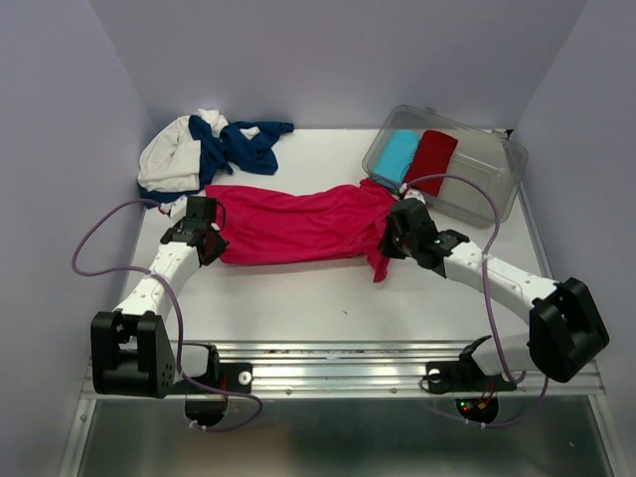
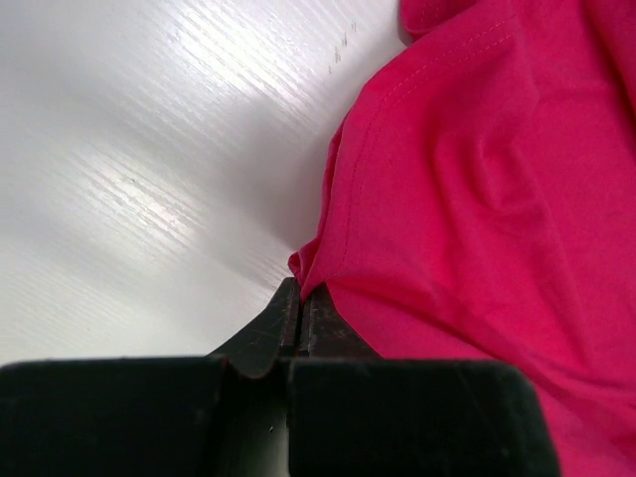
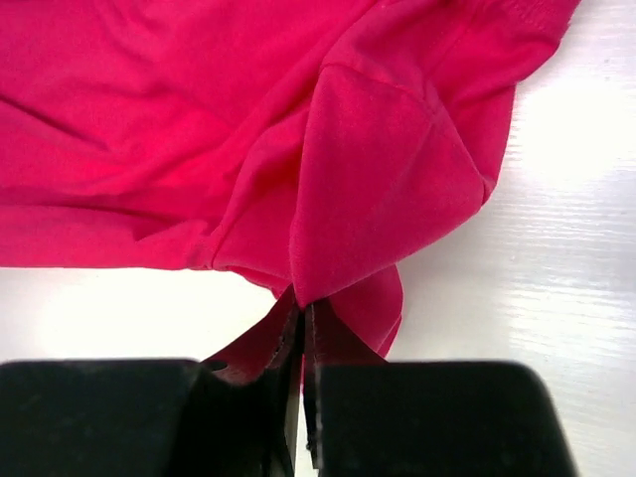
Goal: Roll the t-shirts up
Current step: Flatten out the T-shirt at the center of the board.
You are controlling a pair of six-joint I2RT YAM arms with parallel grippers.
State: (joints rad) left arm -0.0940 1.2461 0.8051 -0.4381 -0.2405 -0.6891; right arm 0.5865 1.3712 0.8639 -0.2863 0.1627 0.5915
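The pink-red t-shirt (image 1: 298, 224) is laid across the table (image 1: 328, 298), its left end pinched by the left gripper (image 2: 300, 298), its right end clamped by the right gripper (image 3: 302, 316).

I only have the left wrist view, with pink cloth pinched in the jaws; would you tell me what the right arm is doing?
Observer: The right gripper is shut on a fold at the other end of the pink tee.
Operator: Thank you. How does the tee lie between the arms?
Observer: It stretches across the table as a long band from the left gripper to the right one.
Operator: Are more tees waiting?
Observer: Yes, a navy tee and a white tee lie heaped together at the far left corner.
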